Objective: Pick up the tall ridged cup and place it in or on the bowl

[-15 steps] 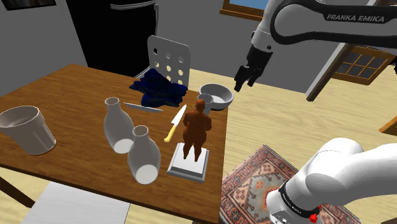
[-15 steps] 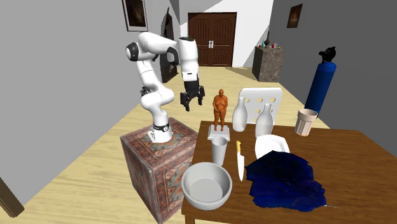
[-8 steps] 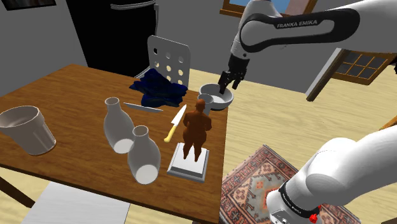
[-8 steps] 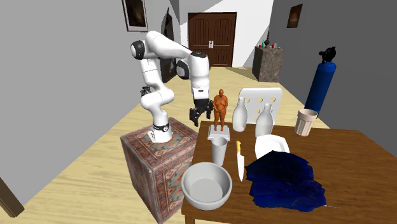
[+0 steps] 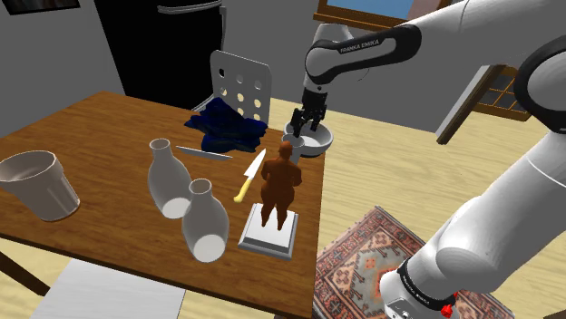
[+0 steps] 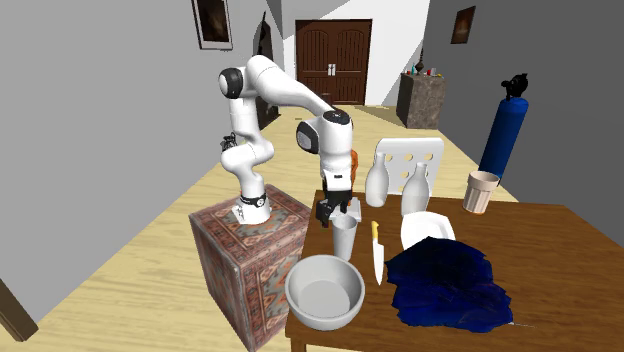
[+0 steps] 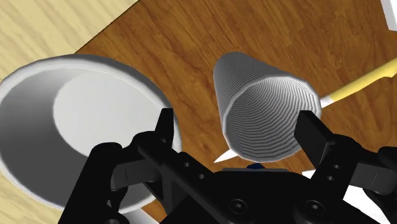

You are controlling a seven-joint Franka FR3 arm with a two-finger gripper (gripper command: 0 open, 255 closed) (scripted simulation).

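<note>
A tall grey ridged cup [image 7: 264, 108] stands upright on the wooden table, close beside a wide grey bowl [image 7: 70, 114]. My gripper [image 7: 237, 127] is open and hovers just over the cup's rim, one finger on each side, touching nothing. In the second exterior view the gripper [image 6: 338, 210] hangs right above the cup [image 6: 344, 238], with the bowl [image 6: 300, 272] at the table's near corner. In the shoulder view the gripper [image 5: 299, 125] is over the bowl's [image 5: 323, 138] near side, and the cup [image 5: 291, 143] is mostly hidden behind a figurine's head.
An orange-brown figurine [image 5: 279, 181] on a white base stands close to the cup. A yellow-handled knife [image 5: 248, 175], a blue cloth [image 5: 222, 129], two white bottles [image 5: 170, 177] and a beige cup [image 5: 38, 184] share the table. A white chair [image 5: 240, 86] stands behind.
The arm has swung down from beside the table to over the ridged cup. The fingers stayed open throughout. Nothing on the table has moved.
</note>
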